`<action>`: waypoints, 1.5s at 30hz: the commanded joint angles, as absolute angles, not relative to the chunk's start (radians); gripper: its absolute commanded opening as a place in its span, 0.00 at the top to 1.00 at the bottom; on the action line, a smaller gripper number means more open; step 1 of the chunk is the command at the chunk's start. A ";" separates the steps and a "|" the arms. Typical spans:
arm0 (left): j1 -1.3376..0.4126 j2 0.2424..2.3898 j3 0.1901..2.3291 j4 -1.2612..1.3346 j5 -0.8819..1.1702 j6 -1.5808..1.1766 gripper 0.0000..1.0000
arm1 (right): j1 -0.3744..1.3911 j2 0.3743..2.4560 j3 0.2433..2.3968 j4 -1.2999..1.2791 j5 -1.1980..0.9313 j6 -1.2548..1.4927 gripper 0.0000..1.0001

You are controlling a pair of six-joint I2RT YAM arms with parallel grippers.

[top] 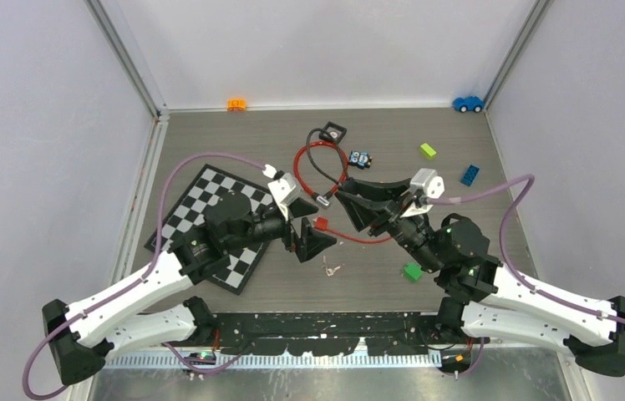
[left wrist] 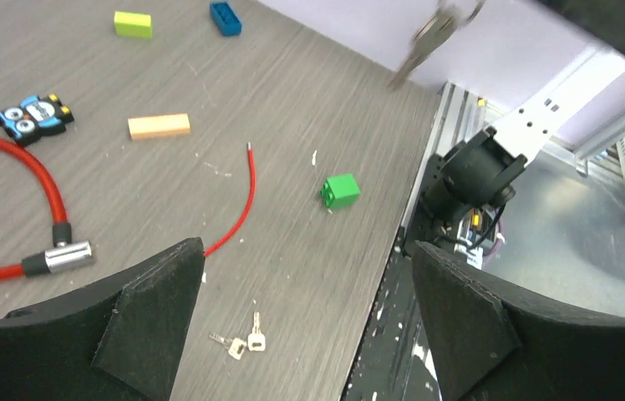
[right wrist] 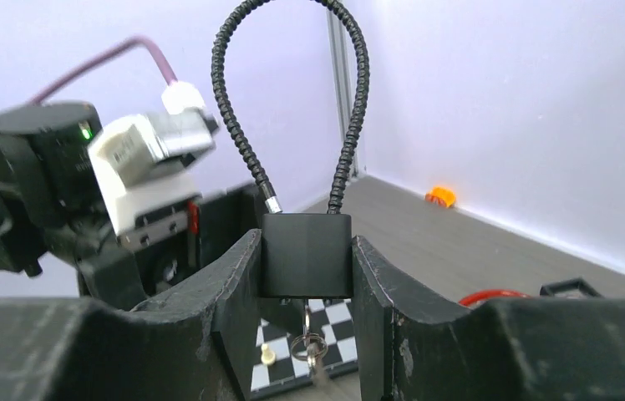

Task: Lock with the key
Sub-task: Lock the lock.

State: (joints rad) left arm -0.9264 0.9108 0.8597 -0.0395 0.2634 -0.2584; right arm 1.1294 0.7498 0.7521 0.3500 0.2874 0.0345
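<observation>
**Padlock pinched on the right, left fingers spread wide**

Where the right gripper point(right wrist: 307, 242) closes its two rough black fingers, it pinches the flat sides of a matte, square-bodied black padlock point(right wrist: 305, 269), which is held up off the table. The shackle is one ribbed black flexible cable point(right wrist: 351, 125) arching overhead. One small metal key point(right wrist: 307, 316) sits in the underside of the body with a wire ring hanging from it; the ring's lower part is blurred. The left gripper point(left wrist: 307, 251) stands spread wide, with nothing between its two wedge-shaped fingers.

On the grey wood-grain tabletop point(left wrist: 309, 100) lie:
- two small silvery loose keys point(left wrist: 242, 342), joined together
- one glossy red cable point(left wrist: 42, 180) with a silver metal end cap point(left wrist: 69, 256)
- one green plastic cube point(left wrist: 341, 190)
- one plain wooden block point(left wrist: 159, 126)
- one lime brick point(left wrist: 132, 23)
- one blue studded brick point(left wrist: 226, 17)
- one black-and-blue toy point(left wrist: 33, 115), too small to make out further

One black-and-white chequered board point(top: 200, 196) lies partly hidden under the left arm. At the top of the left wrist view hangs a blurred metal shape point(left wrist: 426, 42) — it looks like keys, but is too soft to be sure.
</observation>
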 commanded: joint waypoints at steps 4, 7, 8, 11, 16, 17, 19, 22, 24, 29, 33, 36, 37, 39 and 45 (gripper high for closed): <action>-0.926 0.822 0.818 -0.067 0.291 -0.258 0.03 | 1.129 0.715 0.742 0.528 0.303 -0.044 0.99; -0.927 0.771 0.786 -0.039 0.262 -0.255 0.02 | 1.129 0.713 0.737 0.529 0.286 -0.065 0.99; -0.927 0.753 0.776 -0.026 0.252 -0.253 0.02 | 1.129 0.713 0.735 0.529 0.278 -0.073 0.99; -0.926 0.707 0.769 0.003 0.224 -0.242 0.02 | 1.129 0.712 0.729 0.527 0.261 -0.090 0.99; -0.927 0.640 0.807 0.009 0.134 -0.257 0.05 | 1.129 0.705 0.727 0.484 0.180 -0.141 0.99; -0.927 0.625 0.813 0.025 0.096 -0.267 0.07 | 1.129 0.702 0.723 0.483 0.155 -0.160 0.99; -0.927 0.600 0.816 0.081 0.021 -0.300 0.11 | 1.128 0.701 0.718 0.485 0.134 -0.170 0.99; -0.927 0.581 0.800 0.214 -0.057 -0.347 0.15 | 1.129 0.706 0.718 0.487 0.125 -0.169 0.99; -0.927 0.590 0.811 0.272 -0.065 -0.372 0.16 | 1.129 0.716 0.722 0.488 0.118 -0.169 0.99; -0.927 0.632 0.853 0.349 -0.011 -0.428 0.19 | 1.129 0.739 0.731 0.479 0.099 -0.169 0.99; -0.927 0.656 0.877 0.383 0.057 -0.447 0.21 | 1.129 0.755 0.739 0.476 0.083 -0.168 0.99; -0.927 0.675 0.896 0.366 0.093 -0.451 0.23 | 1.129 0.765 0.745 0.477 0.075 -0.168 0.99; -0.927 0.679 0.900 0.353 0.096 -0.451 0.24 | 1.129 0.769 0.747 0.478 0.074 -0.168 0.99; -0.927 0.685 0.902 0.329 0.092 -0.450 0.27 | 1.129 0.772 0.747 0.483 0.070 -0.167 0.99; -0.926 0.698 0.896 0.285 0.087 -0.455 0.35 | 1.129 0.771 0.750 0.483 0.066 -0.166 0.99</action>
State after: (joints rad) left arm -0.9264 0.6907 0.8654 0.2901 0.0727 -0.4438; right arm 1.1294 0.7780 0.7094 0.4217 0.0807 -0.1593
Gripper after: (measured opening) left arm 0.668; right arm 0.439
